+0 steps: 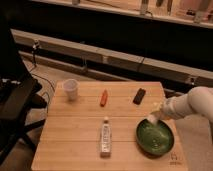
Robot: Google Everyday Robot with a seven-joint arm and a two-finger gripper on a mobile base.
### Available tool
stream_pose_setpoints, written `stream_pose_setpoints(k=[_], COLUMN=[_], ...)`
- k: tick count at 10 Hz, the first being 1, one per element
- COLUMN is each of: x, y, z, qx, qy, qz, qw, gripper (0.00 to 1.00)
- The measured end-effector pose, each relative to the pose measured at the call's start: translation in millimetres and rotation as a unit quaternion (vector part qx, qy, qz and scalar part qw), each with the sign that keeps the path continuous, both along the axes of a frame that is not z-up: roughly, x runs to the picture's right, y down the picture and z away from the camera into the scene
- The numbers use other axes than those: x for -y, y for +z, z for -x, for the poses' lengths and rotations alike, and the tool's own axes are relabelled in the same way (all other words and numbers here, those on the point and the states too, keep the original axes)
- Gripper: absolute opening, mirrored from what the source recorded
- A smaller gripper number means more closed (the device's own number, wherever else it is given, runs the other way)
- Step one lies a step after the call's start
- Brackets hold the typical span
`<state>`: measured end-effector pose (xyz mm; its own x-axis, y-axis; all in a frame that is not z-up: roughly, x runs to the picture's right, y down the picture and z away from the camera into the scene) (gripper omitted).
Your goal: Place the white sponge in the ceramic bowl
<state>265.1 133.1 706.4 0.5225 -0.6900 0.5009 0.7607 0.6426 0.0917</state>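
Observation:
The ceramic bowl (155, 137), dark green and glossy, sits at the front right of the wooden table (80, 135). My gripper (153, 117) reaches in from the right on a white arm and hangs just over the bowl's far left rim. A small white block, the white sponge (150, 119), shows right at the gripper's tip above that rim. I cannot tell whether the sponge is held or resting on the rim.
A white cup (71, 89) stands at the back left. An orange item (104, 97) and a black item (139, 96) lie at the back middle. A long white bottle (105, 136) lies left of the bowl. A dark chair (15, 105) stands left of the table.

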Motion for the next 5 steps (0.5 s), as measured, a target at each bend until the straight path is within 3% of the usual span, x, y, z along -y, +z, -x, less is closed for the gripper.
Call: stream_pose_setpoints(k=[2,3,5], x=[1.6,4.0,-2.9], y=[-4.3,-10.0,-12.0], z=[2.1,11.2,10.1], qx=[-0.004,-0.01,-0.022], qy=[-0.013,-0.027,-0.033], qz=[0.002,0.009,0.025], qw=[0.9999,0.9995,0.9989], gripper=[0.43,0.57,0.74])
